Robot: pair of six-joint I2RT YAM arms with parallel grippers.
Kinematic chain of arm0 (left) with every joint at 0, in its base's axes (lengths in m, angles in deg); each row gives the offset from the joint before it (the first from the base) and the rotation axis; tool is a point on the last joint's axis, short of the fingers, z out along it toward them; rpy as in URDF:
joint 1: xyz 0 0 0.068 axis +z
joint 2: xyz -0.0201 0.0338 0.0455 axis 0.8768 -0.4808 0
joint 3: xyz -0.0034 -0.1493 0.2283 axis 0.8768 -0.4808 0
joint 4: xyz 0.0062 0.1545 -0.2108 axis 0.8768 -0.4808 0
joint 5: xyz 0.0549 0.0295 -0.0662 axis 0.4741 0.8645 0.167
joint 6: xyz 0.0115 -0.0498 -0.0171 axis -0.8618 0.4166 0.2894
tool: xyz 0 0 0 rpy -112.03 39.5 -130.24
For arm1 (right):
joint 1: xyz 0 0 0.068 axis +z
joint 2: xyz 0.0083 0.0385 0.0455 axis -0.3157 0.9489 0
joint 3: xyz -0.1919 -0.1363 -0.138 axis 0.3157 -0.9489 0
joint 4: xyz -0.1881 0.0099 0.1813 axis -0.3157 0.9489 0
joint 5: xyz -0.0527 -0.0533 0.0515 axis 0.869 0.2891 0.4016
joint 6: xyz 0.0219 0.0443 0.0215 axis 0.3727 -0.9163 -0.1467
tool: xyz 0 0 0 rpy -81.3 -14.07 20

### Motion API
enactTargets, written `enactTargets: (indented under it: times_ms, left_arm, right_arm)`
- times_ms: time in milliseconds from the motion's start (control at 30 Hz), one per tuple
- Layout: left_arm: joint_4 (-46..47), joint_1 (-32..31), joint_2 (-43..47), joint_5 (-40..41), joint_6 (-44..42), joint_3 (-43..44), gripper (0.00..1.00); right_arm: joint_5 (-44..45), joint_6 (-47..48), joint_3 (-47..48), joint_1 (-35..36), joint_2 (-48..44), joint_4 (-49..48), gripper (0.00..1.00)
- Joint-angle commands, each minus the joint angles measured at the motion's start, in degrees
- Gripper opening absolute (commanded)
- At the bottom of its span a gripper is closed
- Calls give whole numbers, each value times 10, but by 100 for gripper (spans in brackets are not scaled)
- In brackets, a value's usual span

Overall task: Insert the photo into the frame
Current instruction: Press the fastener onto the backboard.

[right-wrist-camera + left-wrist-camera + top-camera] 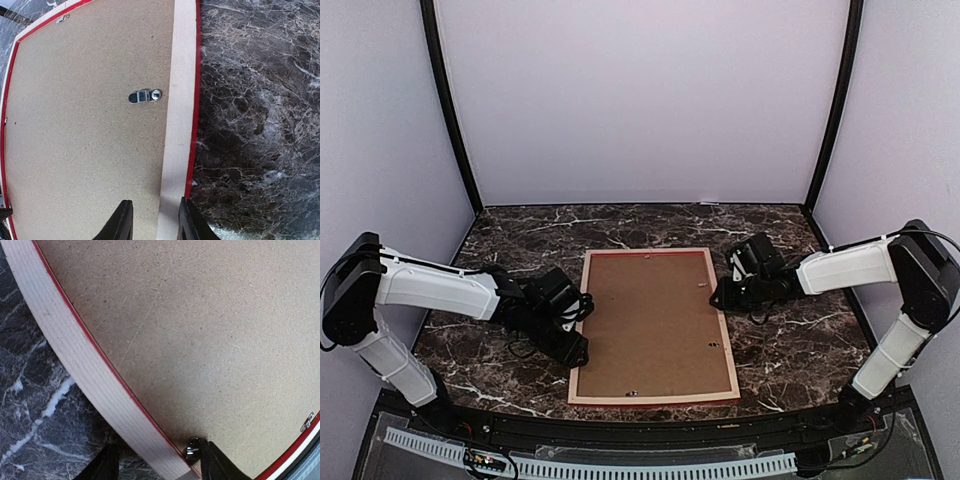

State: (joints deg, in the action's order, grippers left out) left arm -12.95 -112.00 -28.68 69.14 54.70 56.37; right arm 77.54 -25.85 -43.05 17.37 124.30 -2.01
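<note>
Your top view is evenly lit from overhead: the pale walls (640,100) are bright, the marble table (520,235) shows no hard glare, and only soft shadows sit under the arms. In the left wrist view lens distortion bows the frame (75,365) into a curve, the marble beside it is dim, and the dark fingers (216,465) of the left gripper (160,466) are blurred. The right wrist view is crisp at the metal clip (146,95), with straight edges bending toward the corners

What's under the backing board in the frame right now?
Nothing shows: the brown backing board fills the frame, which lies face down on the table. Whether the photo sits beneath is hidden.
</note>
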Motion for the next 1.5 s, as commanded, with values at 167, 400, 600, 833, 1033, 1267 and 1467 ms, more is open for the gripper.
enactTargets:
  times_ms: [167,400,600,833,1033,1267,1467]
  left_arm:
    - [-23,-9,-18,29,-12,12,47]
    - [-33,-10,-14,29,-27,15,39]
    - [-43,-10,-6,18,-43,16,34]
    - [-36,-10,-2,15,-58,17,27]
    - [-14,-10,17,9,-61,13,24]
    - [-11,-10,46,29,-64,14,27]
    - [-12,-10,50,32,-58,21,48]
  right_arm:
    - [-30,-10,-29,3,28,40,32]
    - [-30,-8,-30,4,31,39,32]
    - [-30,-6,-29,3,34,40,32]
    - [-32,-5,-27,4,36,41,31]
    - [-33,-4,-28,4,36,42,31]
    - [-34,-3,-26,3,37,42,31]
    - [-34,-1,-24,4,35,47,31]
